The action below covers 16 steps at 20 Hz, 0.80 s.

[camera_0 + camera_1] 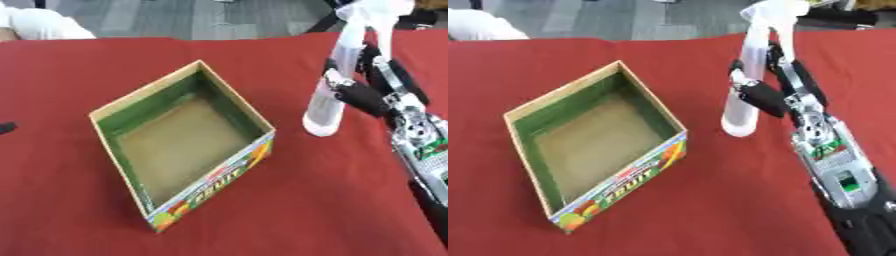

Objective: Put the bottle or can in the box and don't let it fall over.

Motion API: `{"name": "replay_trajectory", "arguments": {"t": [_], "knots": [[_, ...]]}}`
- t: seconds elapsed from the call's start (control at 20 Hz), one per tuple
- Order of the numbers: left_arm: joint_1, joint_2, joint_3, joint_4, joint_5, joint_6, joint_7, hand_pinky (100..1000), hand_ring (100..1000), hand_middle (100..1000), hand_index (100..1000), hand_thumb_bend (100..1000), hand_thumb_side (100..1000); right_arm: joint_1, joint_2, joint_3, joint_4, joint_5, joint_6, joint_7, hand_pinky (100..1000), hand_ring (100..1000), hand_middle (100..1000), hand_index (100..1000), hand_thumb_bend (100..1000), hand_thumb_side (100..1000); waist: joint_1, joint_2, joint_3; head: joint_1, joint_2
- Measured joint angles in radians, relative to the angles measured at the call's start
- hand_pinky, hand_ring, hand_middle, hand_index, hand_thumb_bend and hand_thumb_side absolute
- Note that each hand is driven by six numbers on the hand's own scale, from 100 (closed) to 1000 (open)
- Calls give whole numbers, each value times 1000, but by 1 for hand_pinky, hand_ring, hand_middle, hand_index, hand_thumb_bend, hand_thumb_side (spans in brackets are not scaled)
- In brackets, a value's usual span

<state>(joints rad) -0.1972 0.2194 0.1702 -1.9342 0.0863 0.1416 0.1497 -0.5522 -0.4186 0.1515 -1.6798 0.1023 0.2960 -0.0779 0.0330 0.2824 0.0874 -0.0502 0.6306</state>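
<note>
a red tablecloth covers the whole work surface, and everything else sits or hangs over it.

the box is the landmark here: an open cardboard carton turned cornerwise to the camera, green on its inner walls, tan on its bare floor, with a bright fruit print and lettering on the outer wall facing the near edge. nothing lies inside it.

to the right of the box, the robot's right arm comes in from the lower right corner, silver and black, with a green patch on its forearm. it runs up and leftward toward the bottle.

at the end of that arm the right hand is curled around the bottle, black fingers wrapping the side that faces the box and the rest of the hand behind it.

the bottle is a tall, pale, translucent one. it is held outside the box, just beside the box's right corner and apart from it. it leans, its top tilted up and away from the box to the right, its rounded base lowest and nearest the box. whether that base touches the cloth or hangs just above it cannot be told.

of the left hand only a black tip shows, at the left edge of the left eye view.
</note>
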Motion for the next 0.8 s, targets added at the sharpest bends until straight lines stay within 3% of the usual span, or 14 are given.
{"name": "replay_trajectory", "arguments": {"t": [0.2,0.8], "knots": [[0,0,0,4,0,0,-1,723,1000,974,744,203,877,0,2,5,14,-16,4,7,1000,888,805,902,100,363,2,1,1,-5,0],[0,-1,0,6,0,0,-8,723,1000,975,744,204,881,7,20,16,46,-72,4,8,987,807,728,851,100,421,2,4,2,-6,0]]}}
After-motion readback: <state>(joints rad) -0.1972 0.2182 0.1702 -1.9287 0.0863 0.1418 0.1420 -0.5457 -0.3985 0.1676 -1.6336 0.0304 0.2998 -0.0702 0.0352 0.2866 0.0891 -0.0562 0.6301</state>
